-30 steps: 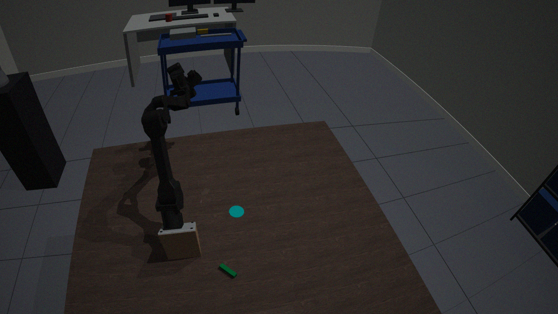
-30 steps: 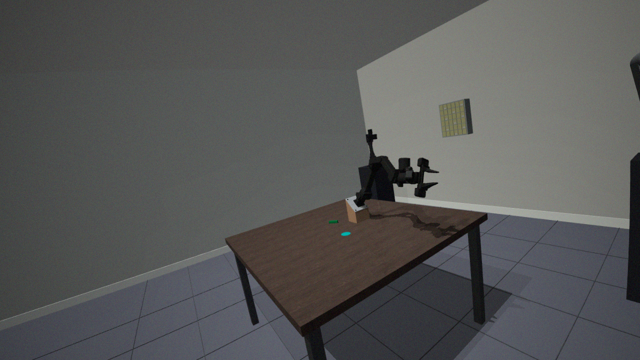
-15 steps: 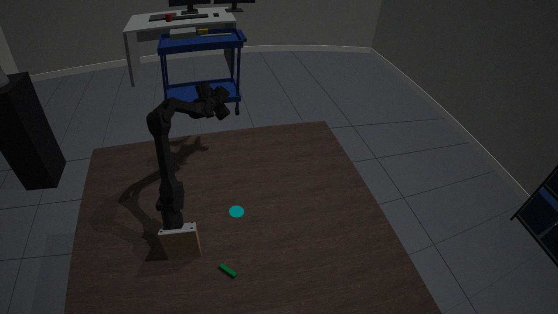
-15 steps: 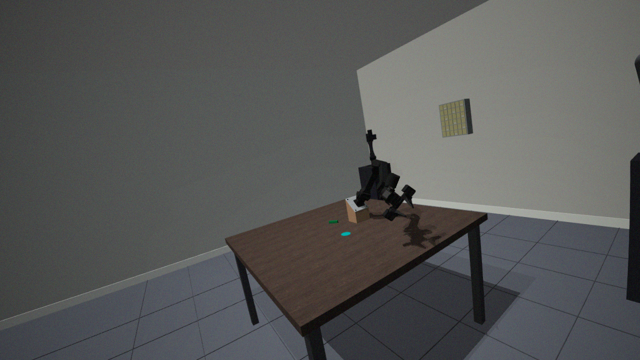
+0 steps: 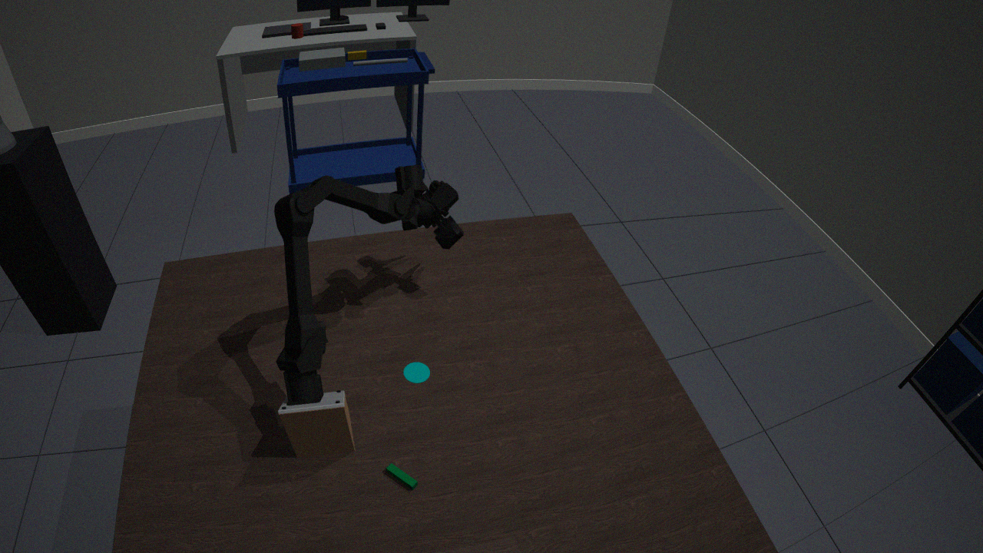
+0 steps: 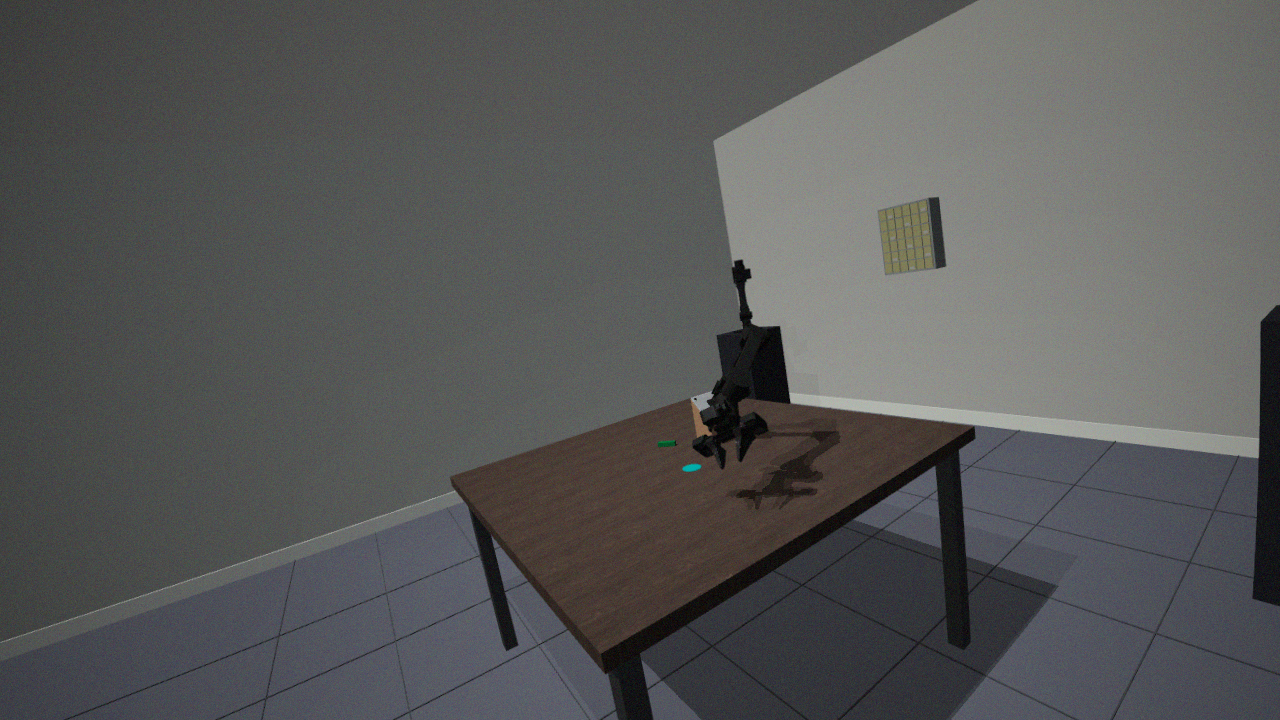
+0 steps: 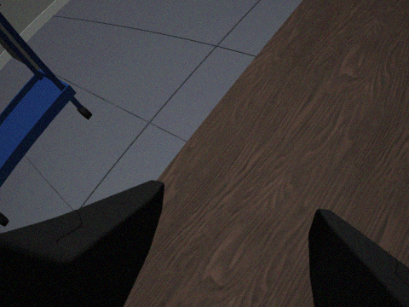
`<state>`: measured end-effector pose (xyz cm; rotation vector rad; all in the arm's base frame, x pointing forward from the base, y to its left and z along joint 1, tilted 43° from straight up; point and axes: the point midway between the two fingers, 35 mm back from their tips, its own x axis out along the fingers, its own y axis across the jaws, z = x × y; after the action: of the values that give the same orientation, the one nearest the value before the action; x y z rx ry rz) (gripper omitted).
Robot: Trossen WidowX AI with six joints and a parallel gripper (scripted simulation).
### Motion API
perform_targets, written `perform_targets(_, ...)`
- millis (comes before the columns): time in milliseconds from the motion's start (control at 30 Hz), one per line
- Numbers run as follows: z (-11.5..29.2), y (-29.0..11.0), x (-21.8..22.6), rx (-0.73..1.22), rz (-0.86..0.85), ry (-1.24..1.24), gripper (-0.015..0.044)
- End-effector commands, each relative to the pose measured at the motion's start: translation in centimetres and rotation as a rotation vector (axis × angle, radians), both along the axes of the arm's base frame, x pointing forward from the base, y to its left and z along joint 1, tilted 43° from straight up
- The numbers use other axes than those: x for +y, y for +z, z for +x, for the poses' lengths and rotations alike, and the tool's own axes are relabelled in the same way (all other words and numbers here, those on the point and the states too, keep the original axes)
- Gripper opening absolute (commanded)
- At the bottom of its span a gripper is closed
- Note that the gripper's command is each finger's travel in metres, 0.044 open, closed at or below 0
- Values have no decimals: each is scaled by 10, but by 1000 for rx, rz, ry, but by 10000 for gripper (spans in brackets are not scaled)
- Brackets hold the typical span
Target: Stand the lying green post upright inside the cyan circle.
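The green post (image 5: 401,475) (image 6: 665,443) lies flat on the brown table (image 5: 550,385) (image 6: 626,555), near the front edge and just right of the arm's base block (image 5: 317,428). The cyan circle (image 5: 416,372) (image 6: 690,468) is marked on the table between the post and the gripper. My gripper (image 5: 450,236) (image 6: 730,462) (image 7: 239,210) hangs above the far part of the table, well away from the post and the circle, pointing down. Its fingers are apart with nothing between them; the wrist view shows only bare wood, floor and part of the blue cart.
A blue cart (image 5: 353,117) (image 7: 23,114) and a white desk (image 5: 254,41) stand on the floor beyond the table's far edge. A black cabinet (image 5: 41,233) stands to the left. The table's far edge (image 7: 239,91) runs close under the gripper.
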<state>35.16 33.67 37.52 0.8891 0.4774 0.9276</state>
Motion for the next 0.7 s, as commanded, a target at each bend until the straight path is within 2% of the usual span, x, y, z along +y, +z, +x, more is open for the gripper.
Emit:
perform_targets(0, 31, -37, -24, 41, -100, -71, 233)
perform_targets(333, 91, -129, -103, 184, -329, -223, 233)
perform_targets(667, 115, -215, -196, 371, -515, -328, 233)
